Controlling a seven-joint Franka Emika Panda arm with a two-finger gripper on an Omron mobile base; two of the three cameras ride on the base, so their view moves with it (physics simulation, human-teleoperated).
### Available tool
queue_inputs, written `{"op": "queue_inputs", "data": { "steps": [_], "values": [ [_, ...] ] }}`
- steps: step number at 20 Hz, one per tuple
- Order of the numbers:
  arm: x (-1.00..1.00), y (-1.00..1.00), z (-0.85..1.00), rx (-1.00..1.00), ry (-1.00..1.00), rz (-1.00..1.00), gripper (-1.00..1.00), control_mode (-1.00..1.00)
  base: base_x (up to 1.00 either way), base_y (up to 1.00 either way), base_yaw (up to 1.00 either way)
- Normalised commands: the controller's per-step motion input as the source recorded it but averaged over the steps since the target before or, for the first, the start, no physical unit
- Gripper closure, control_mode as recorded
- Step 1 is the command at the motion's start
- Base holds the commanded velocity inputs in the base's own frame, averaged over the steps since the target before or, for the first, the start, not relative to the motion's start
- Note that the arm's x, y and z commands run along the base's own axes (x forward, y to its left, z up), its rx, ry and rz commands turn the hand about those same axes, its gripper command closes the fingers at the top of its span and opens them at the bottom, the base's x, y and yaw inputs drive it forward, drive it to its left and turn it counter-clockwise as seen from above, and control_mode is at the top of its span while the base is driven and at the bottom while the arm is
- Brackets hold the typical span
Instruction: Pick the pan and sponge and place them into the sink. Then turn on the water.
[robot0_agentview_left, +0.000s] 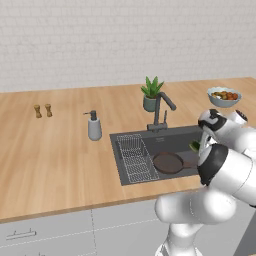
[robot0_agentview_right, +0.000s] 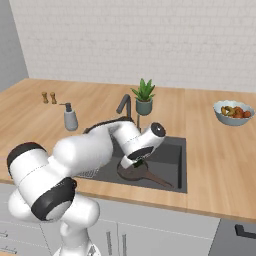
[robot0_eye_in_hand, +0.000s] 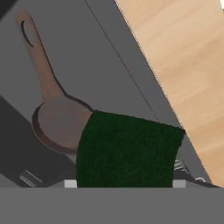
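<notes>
The dark brown pan (robot0_agentview_left: 167, 162) (robot0_agentview_right: 134, 172) (robot0_eye_in_hand: 61, 122) lies flat on the floor of the dark grey sink (robot0_agentview_left: 150, 140) (robot0_agentview_right: 172, 155) (robot0_eye_in_hand: 87, 57), its long handle pointing toward the sink's right end. My gripper (robot0_eye_in_hand: 124, 183) (robot0_agentview_right: 136, 161) hangs low over the basin, just above the pan, shut on the green sponge (robot0_eye_in_hand: 127, 151) (robot0_agentview_right: 138, 163) (robot0_agentview_left: 194, 145). In the hand view the sponge hides part of the pan's rim. The dark faucet (robot0_agentview_left: 162, 107) (robot0_agentview_right: 125, 104) stands behind the sink; no stream runs from it.
A wire rack (robot0_agentview_left: 135, 157) takes up the sink's left part. On the wooden counter (robot0_eye_in_hand: 183, 57) stand a grey soap dispenser (robot0_agentview_left: 94, 127), a potted plant (robot0_agentview_left: 151, 95), a fruit bowl (robot0_agentview_left: 224, 96) and two small shakers (robot0_agentview_left: 42, 110).
</notes>
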Motion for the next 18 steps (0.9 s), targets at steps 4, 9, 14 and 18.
{"op": "queue_inputs", "data": {
  "steps": [4, 9, 14, 18],
  "values": [
    [0.52, 0.0, -0.6, 0.0, 0.0, 0.0, 1.0, -1.0, 0.0, 0.0, 0.0],
    [0.46, 0.0, -0.53, 0.0, 0.0, 0.0, 1.0, -1.0, 0.0, 0.0, 0.0],
    [0.27, 0.0, -0.53, 0.01, 0.0, 0.0, 1.0, -1.0, 0.0, 0.0, 0.0],
    [0.2, 0.0, -0.39, 0.03, 0.0, 0.0, 1.0, -1.0, 0.0, 0.0, 0.0]
  ]
}}
